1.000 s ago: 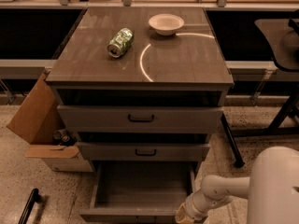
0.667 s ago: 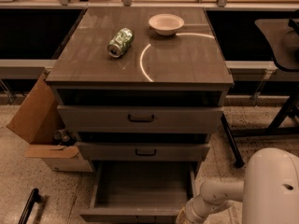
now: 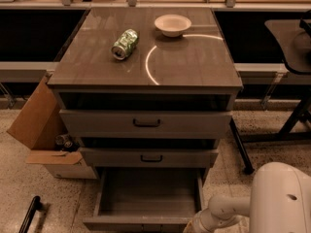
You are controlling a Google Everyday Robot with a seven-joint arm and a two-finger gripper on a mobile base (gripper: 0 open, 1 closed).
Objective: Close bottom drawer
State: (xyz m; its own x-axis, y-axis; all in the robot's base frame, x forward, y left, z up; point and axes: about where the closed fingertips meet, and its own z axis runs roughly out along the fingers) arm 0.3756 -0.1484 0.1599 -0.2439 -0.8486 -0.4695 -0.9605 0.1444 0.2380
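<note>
Camera view: a grey-brown cabinet (image 3: 194,62) is standing in the middle of the frame, carrying a crushed can (image 3: 125,43) and a white bowl (image 3: 172,24) on its top. The top drawer (image 3: 146,124) and the middle drawer (image 3: 148,158) are each sitting slightly out from the body. The bottom drawer (image 3: 148,195) is lying pulled far out at the lower centre of the frame, showing its bare grey inside, with its front panel running along the bottom edge. A cardboard box (image 3: 36,125) is leaning open at the left of the cabinet. The robot's white arm (image 3: 221,212) is reaching in from the lower right, and the gripper (image 3: 193,225) is sitting at the bottom edge, just beside the right end of the drawer's front panel and largely cut off by the frame. Whether it is apart or together cannot be told, and contact with the panel cannot be confirmed. Compared with a second ago, the arm is bending lower and the white body (image 3: 282,198) is crowding a little further in from the right, while the drawer is showing the same depth of open box. The push is therefore judged not yet begun, and the gripper appears to be lining up on the front for it.
</note>
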